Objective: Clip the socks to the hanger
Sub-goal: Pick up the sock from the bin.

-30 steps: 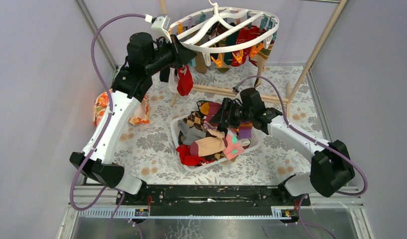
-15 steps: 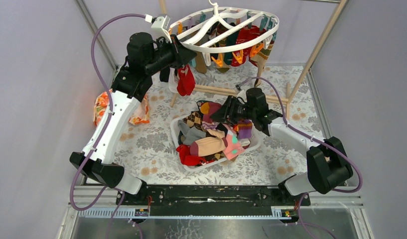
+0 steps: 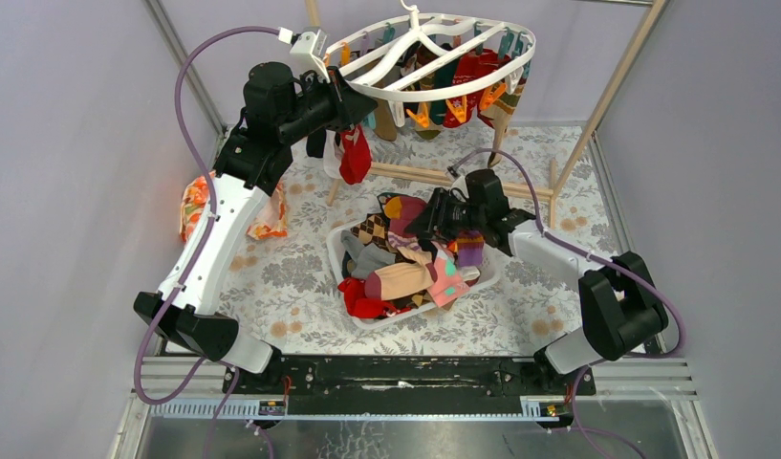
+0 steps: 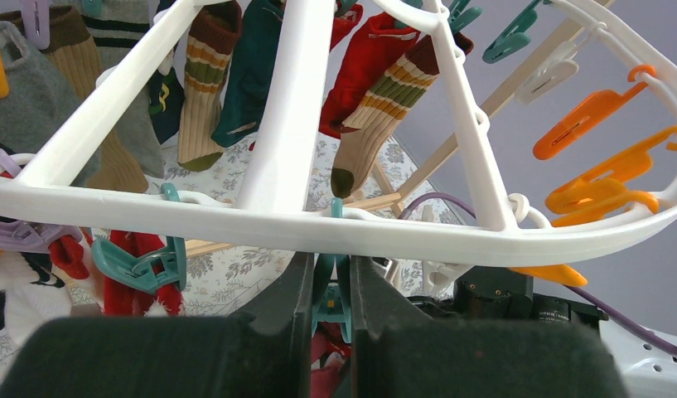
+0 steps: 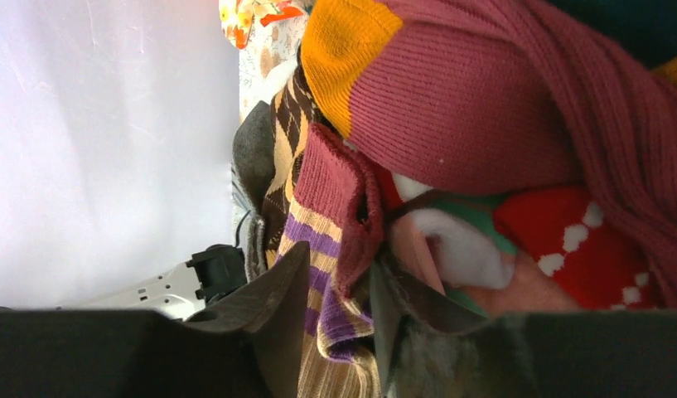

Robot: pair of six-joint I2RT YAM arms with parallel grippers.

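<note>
A white plastic oval hanger (image 3: 396, 93) is hung above the table's (image 3: 281, 277) far edge, with ribbed socks (image 3: 467, 81) clipped along its rim. A teal clip (image 4: 331, 300) under its near-left rim is squeezed in the narrowed left claw (image 4: 328, 286), likely to open it. Mid-table, a white basket (image 3: 334, 253) is heaped with knitted socks. A purple-striped sock (image 5: 314, 240) has its cuff between the right claw's closing fingers, apparently for lifting out.

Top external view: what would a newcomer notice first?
The white hanger, hung at the far side and crowded with clipped socks, stands out. Below it a basket heaped with more sits mid-table, where the right end effector is closing on a striped sock. The left end effector grips a teal clip.
</note>
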